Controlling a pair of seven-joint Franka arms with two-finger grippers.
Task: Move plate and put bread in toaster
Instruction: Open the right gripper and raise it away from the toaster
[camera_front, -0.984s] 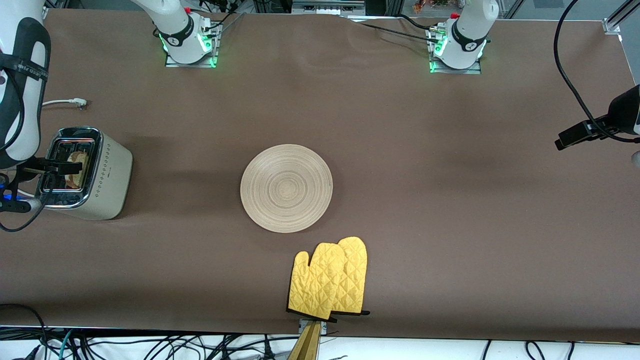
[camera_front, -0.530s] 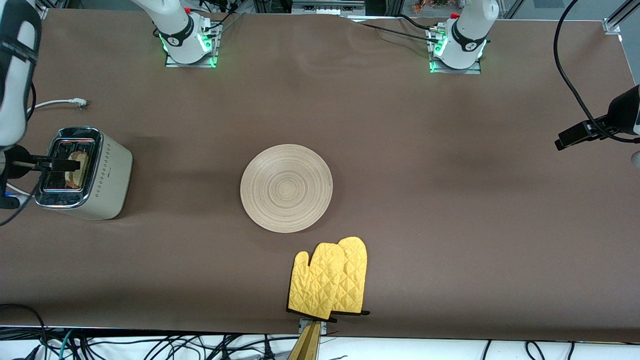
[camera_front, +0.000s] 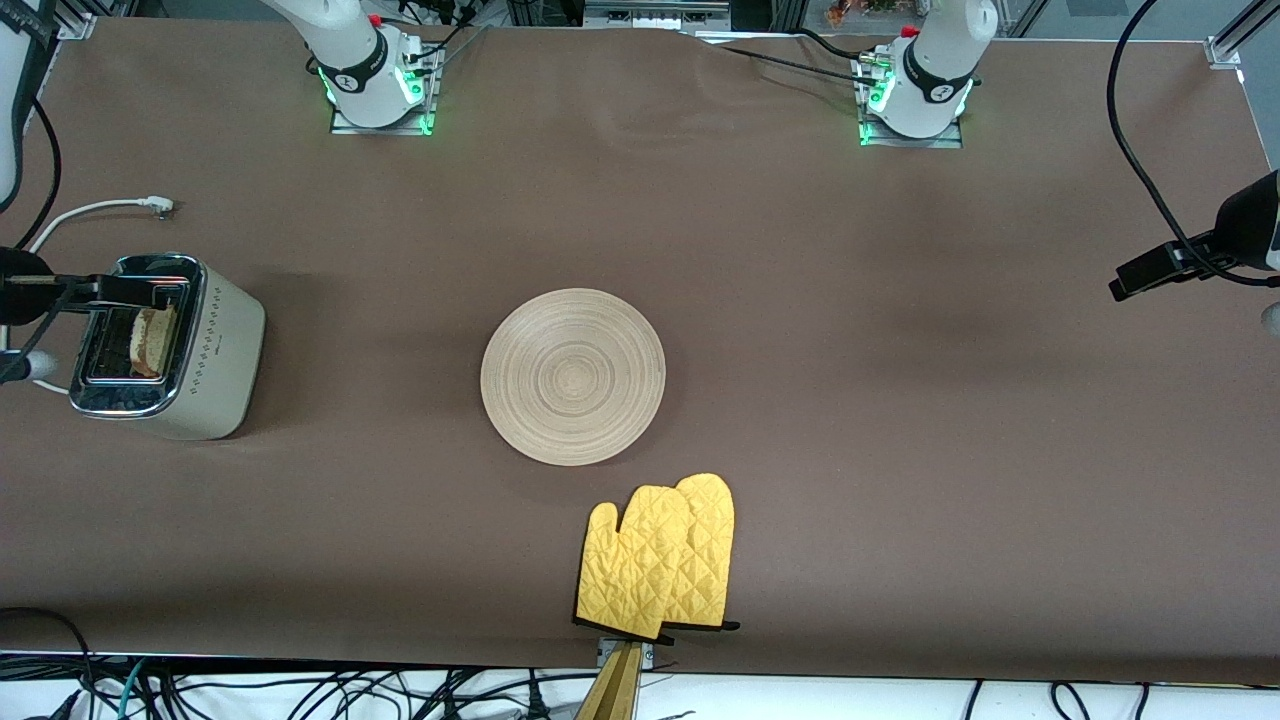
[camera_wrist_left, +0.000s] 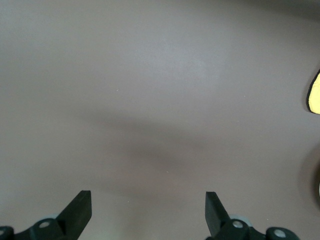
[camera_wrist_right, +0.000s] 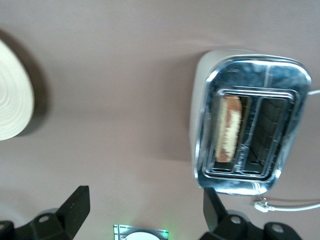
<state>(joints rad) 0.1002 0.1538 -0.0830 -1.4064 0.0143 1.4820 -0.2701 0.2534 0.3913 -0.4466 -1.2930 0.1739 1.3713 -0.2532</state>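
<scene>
The cream-white toaster stands at the right arm's end of the table. The bread sits upright in the slot nearer the plate; it also shows in the right wrist view, inside the toaster. My right gripper is open and empty, over the toaster's end nearest the robots; its fingers stand wide apart. The light-wood plate lies empty at the table's middle, and its edge shows in the right wrist view. My left gripper waits open and empty over bare table at the left arm's end.
A yellow oven mitt lies near the table's front edge, nearer to the front camera than the plate; its tip shows in the left wrist view. The toaster's white cord and plug lie between the toaster and the robots' side.
My right gripper has drawn back toward the robots' side and up. The bread still stands free in the slot. The left arm has not moved.
</scene>
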